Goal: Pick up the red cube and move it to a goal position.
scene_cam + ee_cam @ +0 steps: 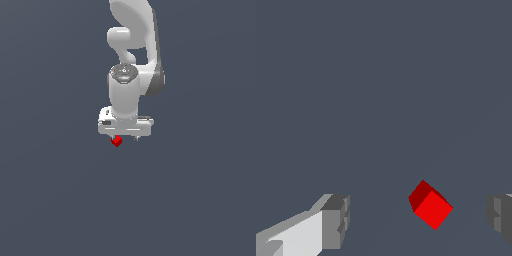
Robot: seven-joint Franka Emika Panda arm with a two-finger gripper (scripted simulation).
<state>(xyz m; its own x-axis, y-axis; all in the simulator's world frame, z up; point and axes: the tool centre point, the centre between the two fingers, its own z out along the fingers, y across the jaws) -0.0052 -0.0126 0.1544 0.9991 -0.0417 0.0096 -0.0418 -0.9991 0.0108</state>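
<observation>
Now the white robot gripper point(418, 220) hangs with its two grey fingers point(336, 221) spread wide apart, holding nothing. Between them sits the tiny bright red cube point(431, 206), turned cornerwise, touching neither finger and closer to one than the other.

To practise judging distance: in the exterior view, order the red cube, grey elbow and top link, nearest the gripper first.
1. red cube, just under the gripper
2. grey elbow, above, exterior view's right
3. top link, at the upper edge
</observation>
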